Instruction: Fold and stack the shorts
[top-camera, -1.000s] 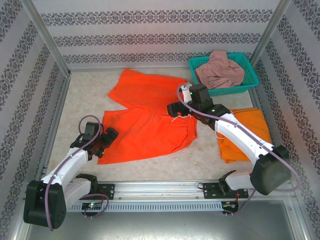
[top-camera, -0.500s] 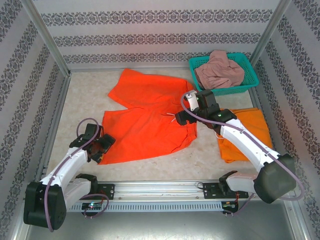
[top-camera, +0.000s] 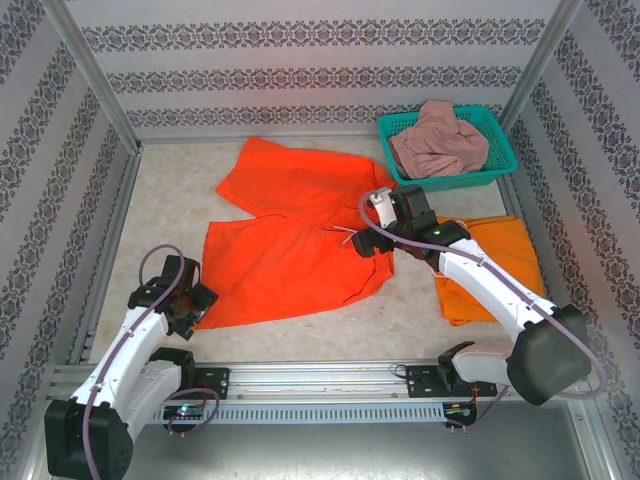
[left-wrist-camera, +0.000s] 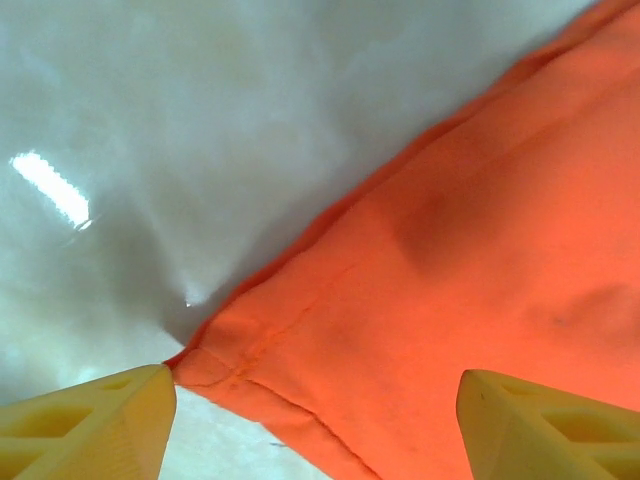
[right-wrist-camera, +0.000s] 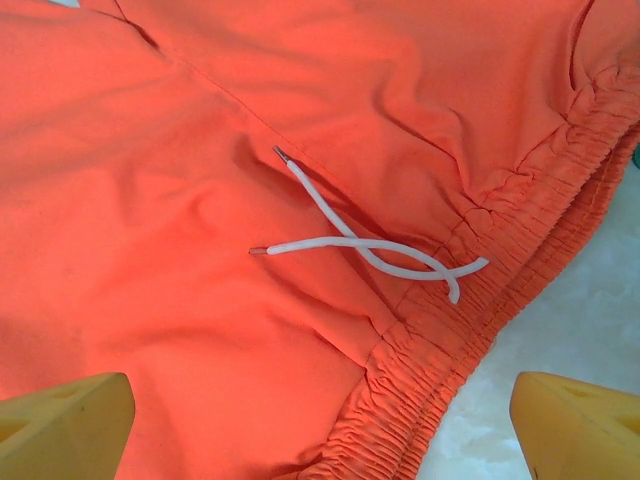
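L fingers (left-wrist-camera: 90, 420) spread astride hem corner (left-wrist-camera: 215, 365) of red-orange shorts (left-wrist-camera: 480, 250); R fingers (right-wrist-camera: 60, 420) spread wide over waistband (right-wrist-camera: 440, 350) & drawstring (right-wrist-camera: 350, 243).

You're running two arms built alike, the left arm (top-camera: 125, 345) and right arm (top-camera: 490, 285): white links, black joints and motor housings, a purple cable (top-camera: 150, 256) trailing along each. Blocky yellow fingers (left-wrist-camera: 85, 425) are tipping your left gripper (left-wrist-camera: 315, 380) and right gripper (right-wrist-camera: 320, 385).
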